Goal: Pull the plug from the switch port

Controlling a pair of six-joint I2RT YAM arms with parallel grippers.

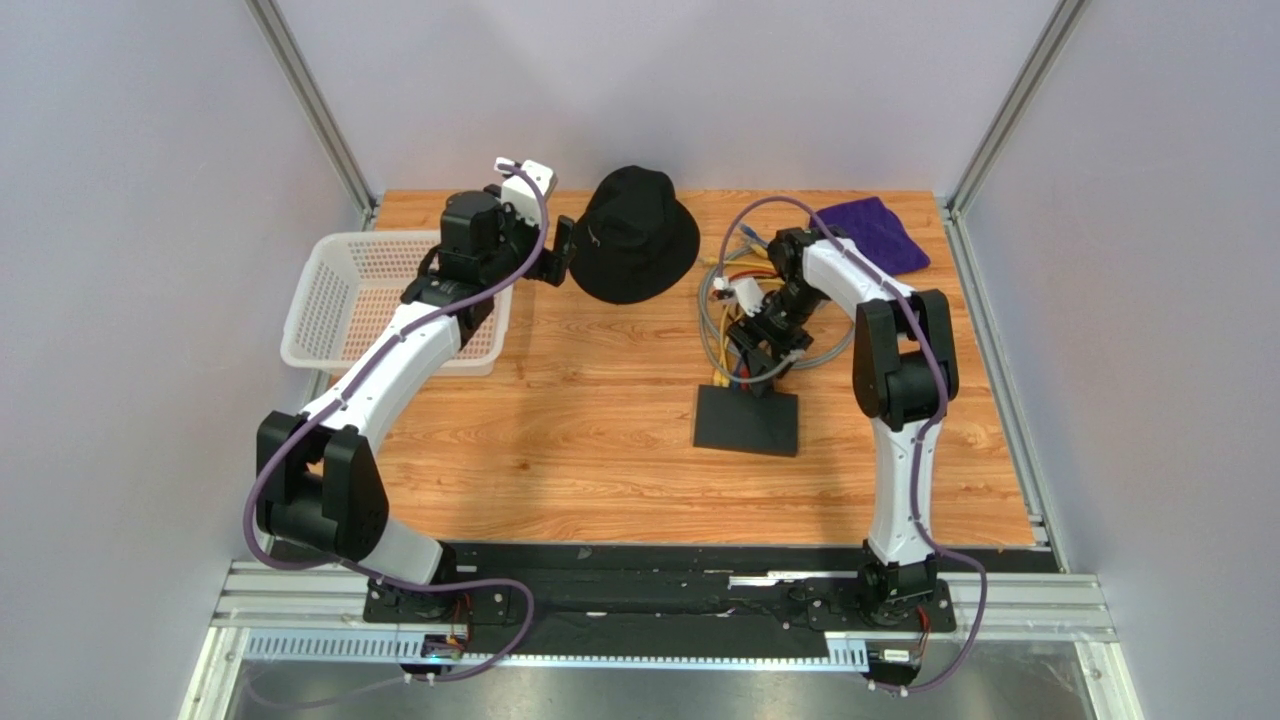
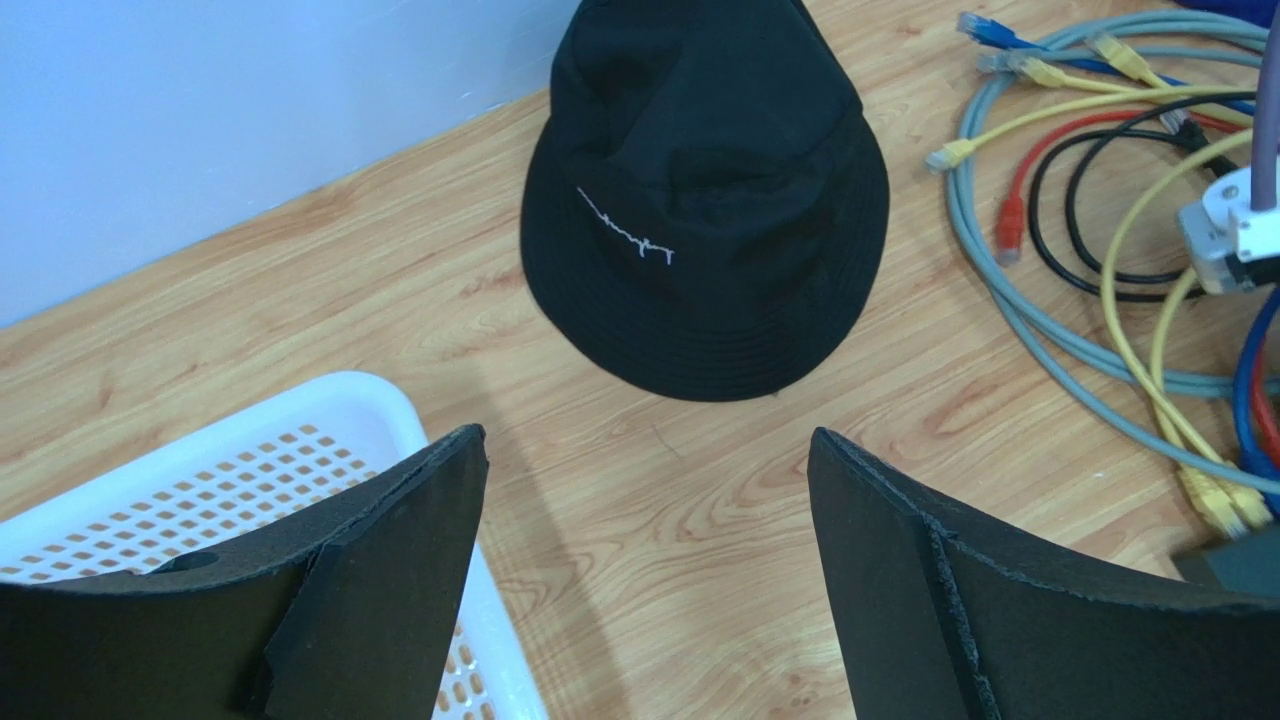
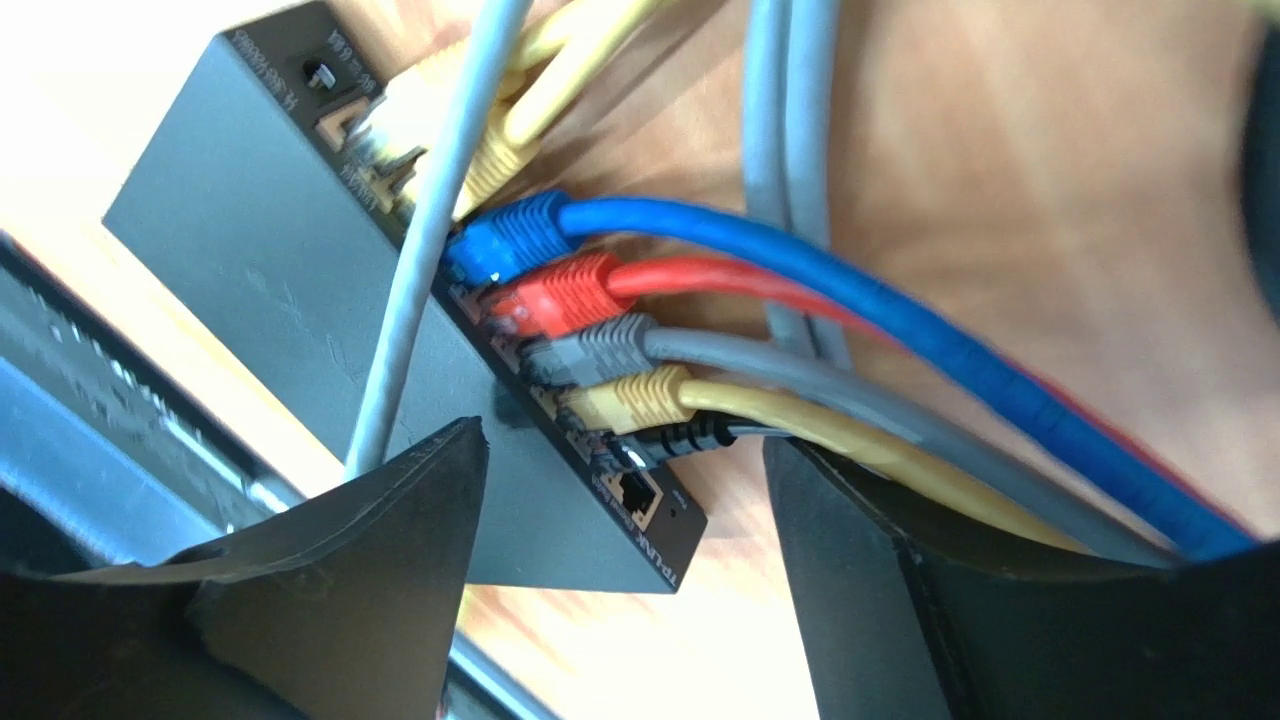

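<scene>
One switch point(image 1: 747, 420), one hat point(image 1: 637, 233), one basket point(image 1: 305, 315), one cloth point(image 1: 876, 233), perhaps seven cables point(image 3: 781, 252).

The switch point(image 3: 286, 255) is matte charcoal-black with tiny pale lettering, and its row holds a blue plug point(image 3: 511, 243), a red plug point(image 3: 564, 293), a grey plug point(image 3: 594, 353), a yellow plug point(image 3: 639, 398) and a black plug point(image 3: 684, 438). The bucket hat point(image 2: 706, 210) is black with a thin white script line; the basket point(image 1: 338, 300) at its 9 o'clock is white, a pierced lattice. The counter point(image 1: 601, 450) is orange-brown wood grain, and the cloth point(image 1: 876, 233) toward its 2 o'clock is purple.
</scene>
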